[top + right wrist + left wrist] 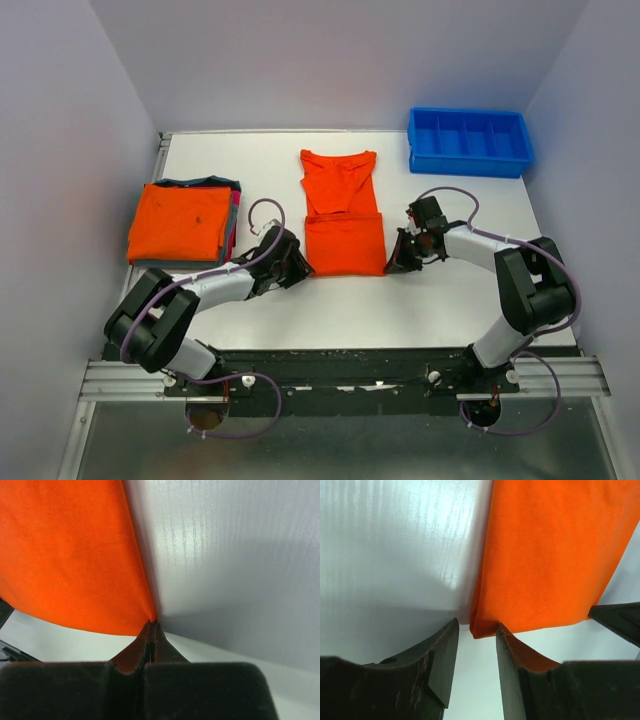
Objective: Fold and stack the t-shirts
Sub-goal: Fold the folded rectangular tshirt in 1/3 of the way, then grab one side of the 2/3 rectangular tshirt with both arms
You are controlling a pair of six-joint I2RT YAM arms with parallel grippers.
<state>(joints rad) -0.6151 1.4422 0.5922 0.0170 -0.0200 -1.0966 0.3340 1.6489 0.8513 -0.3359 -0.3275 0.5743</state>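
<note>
A bright orange soft-cloth t-shirt (342, 215) lies in the middle of the worktop (430, 300) as a narrow band. Its sleeves are tucked in, its neckline points to the far edge, and a crosswise step runs halfway along it. The step in hand looks like taking hold of the shirt, with both arms set at the two near corners of the hem. The left gripper (476, 630) stands partly open, its dark fingers on either side of the near-left corner. The cloth tip sits just at the mouth of the gap and is not pinched. The right gripper (151, 625) has its fingers pressed together on the near-right corner, which draws to a point at their tips, so it seems to have hold of it. By my judgement the next move calls for the left to close on its corner, then both to lift evenly and carry the hem toward the far edge. The fabric is matte, finely napped and limp, and would sag if raised unevenly. The worktop is white with a faint streaked sheen. A stack of folded t-shirts (182, 222), orange on top with teal and pink-red edges showing, waits near the left edge. A blue plastic bin with dividers (468, 140) sits in the far right corner.
</note>
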